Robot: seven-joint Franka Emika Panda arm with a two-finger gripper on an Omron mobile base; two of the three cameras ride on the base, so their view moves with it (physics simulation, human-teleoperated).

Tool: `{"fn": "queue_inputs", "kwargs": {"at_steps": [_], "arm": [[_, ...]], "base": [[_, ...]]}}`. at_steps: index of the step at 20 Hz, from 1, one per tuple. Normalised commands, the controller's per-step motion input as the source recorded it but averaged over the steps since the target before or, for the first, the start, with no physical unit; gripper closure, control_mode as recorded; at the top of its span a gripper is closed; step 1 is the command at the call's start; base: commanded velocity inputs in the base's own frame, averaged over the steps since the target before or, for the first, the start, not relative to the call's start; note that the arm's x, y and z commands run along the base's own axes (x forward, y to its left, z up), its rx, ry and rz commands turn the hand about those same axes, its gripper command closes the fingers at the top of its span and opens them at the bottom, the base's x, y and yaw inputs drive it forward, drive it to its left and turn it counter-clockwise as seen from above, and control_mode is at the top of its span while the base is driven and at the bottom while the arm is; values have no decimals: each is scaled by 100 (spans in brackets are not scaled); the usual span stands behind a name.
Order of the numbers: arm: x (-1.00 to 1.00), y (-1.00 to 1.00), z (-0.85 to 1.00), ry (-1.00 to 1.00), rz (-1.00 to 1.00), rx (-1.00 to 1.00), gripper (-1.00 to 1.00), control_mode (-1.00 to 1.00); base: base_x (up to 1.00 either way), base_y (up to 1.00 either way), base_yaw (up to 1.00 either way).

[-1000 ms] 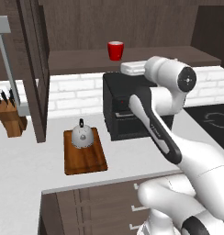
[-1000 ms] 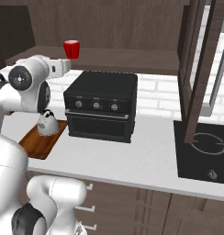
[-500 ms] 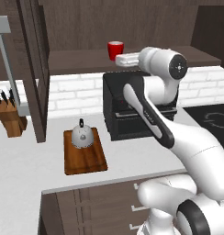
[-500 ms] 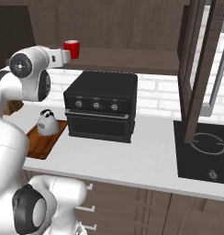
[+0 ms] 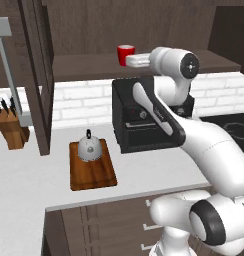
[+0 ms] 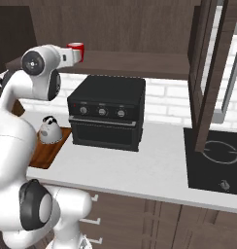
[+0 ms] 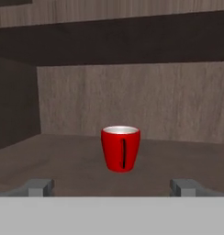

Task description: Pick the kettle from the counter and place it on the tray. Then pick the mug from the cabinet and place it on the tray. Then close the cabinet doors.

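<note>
The silver kettle [image 5: 88, 148] [image 6: 50, 130] stands upright on the brown wooden tray [image 5: 94, 174] [image 6: 48, 153], which lies on the pale counter [image 5: 29, 180]. The red mug [image 5: 125, 52] [image 6: 76, 47] [image 7: 120, 148] stands on the cabinet shelf [image 5: 84, 67], its handle turned toward the hand camera. My gripper [image 5: 129, 60] [image 6: 79, 55] [image 7: 113, 186] is open at shelf height, just short of the mug, nothing between its fingertips [image 7: 40, 186]. Both cabinet doors [image 5: 36, 75] [image 6: 212, 73] hang open.
A black countertop oven [image 5: 139, 125] [image 6: 108, 114] sits right under the shelf, beside the tray. A tan knife block [image 5: 11, 131] stands at the far left. A black cooktop [image 6: 217, 160] lies at the right. The open doors jut out over the counter.
The arm has lifted and swung the hand up to the cabinet shelf, closer to the mug. The kettle stays on the tray; the jaws stay open.
</note>
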Motion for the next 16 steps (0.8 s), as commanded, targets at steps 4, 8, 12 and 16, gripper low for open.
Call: {"fn": "queue_inputs", "kwargs": {"at_steps": [4, 8, 12, 16], "arm": [[27, -27, 0, 0, 0, 0, -100, -100], [31, -12, -6, 1, 0, 0, -100, -100], [42, -2, -8, 5, 0, 0, -100, -100], [48, 0, -7, 5, 0, 0, -100, -100]], "base": [[0, 0, 0], [0, 0, 0], [0, 0, 0], [0, 0, 0]]}}
